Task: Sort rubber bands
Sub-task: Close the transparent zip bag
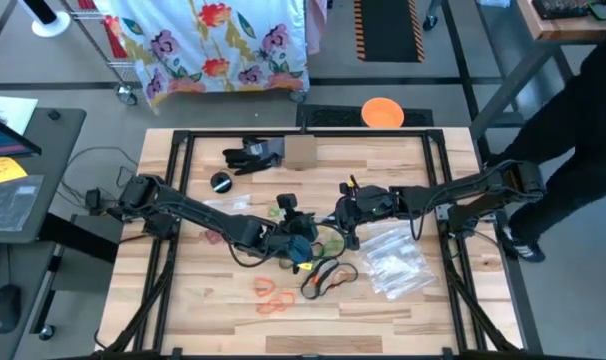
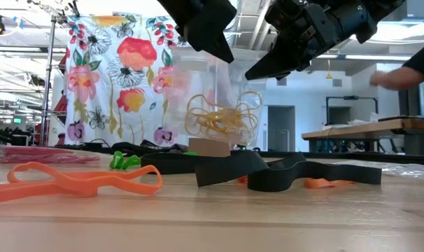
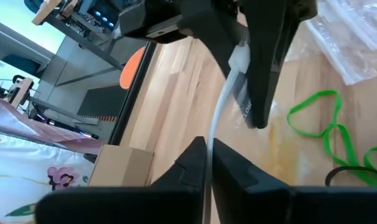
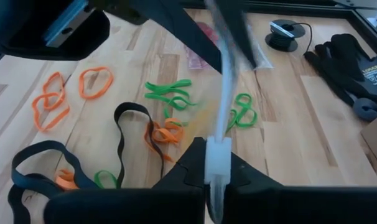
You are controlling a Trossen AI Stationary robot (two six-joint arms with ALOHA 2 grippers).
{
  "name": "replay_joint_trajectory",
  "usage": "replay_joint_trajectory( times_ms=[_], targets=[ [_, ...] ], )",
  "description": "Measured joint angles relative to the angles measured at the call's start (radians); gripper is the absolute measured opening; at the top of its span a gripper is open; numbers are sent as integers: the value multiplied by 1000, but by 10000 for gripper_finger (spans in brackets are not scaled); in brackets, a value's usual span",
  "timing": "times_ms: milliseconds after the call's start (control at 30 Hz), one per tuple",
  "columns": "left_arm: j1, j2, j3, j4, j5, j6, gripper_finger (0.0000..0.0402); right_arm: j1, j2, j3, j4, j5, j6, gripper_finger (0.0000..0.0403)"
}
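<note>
1. At the middle of the surface (image 1: 403,310), the left gripper (image 1: 301,238) and the right gripper (image 1: 348,222) each clench an edge of one clear bag (image 2: 222,105), which hangs lifted between them.
2. By the low view, yellow rubber bands (image 2: 222,119) already sit inside that bag, so one colour looks at least partly sorted.
3. Left to sort, going left to right: orange bands (image 1: 273,295), black bands (image 1: 328,275) and green bands (image 4: 170,93) lie loose on the wood, with a pinkish bunch (image 1: 213,238) further left; more clear bags (image 1: 398,262) wait on the right.
4. The low view best shows the bag's contents; the high view hides them under the arms.
5. The wrist views alone show each gripper pinching the bag's thin edge.
</note>
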Motion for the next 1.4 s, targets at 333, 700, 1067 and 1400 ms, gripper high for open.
replay_joint_trajectory(
  times_ms=[333,700,1067,1400],
  targets=[
    [1,0,0,-14,-7,-1,1,0,-51,0,-5,129,16,112],
    [-127,-195,-1,-553,-41,-435,0,1,-207,0,-280,139,74,166],
    [-369,-263,-48,-886,176,-1036,0,-8,-192,-1,-265,141,89,160],
    [-370,-264,-311,-888,239,-1240,0,-11,-192,-1,-245,142,77,159]
  ],
)
